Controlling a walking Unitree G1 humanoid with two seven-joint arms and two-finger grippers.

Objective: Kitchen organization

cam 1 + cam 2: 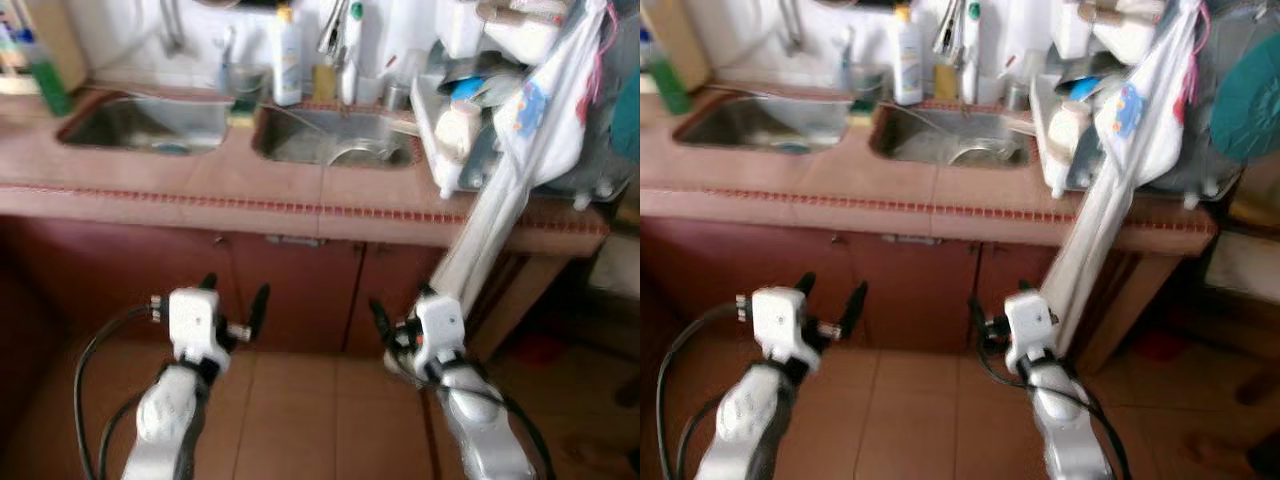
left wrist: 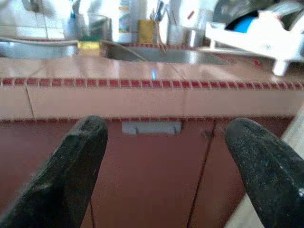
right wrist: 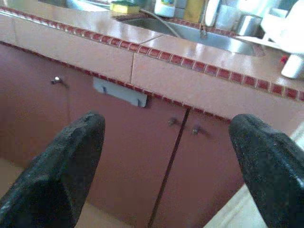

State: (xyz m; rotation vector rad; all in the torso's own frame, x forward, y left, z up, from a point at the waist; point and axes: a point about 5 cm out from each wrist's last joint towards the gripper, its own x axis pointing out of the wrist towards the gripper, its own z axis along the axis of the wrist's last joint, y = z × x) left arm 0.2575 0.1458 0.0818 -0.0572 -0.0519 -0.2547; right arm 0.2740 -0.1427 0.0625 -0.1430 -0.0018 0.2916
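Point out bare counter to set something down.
Free: pink tiled counter in front of the two steel sinks, and the strip between them. Crowded: white dish rack on the right, bottles along the back wall behind the sinks.

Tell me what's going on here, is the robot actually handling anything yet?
Not yet. The robot faces a tiled kitchen counter with two sinks, a white dish rack at the robot's right and a white cloth hanging down from it over the counter edge. The left gripper and right gripper are both held out low before the brown cabinet doors, open and holding nothing.
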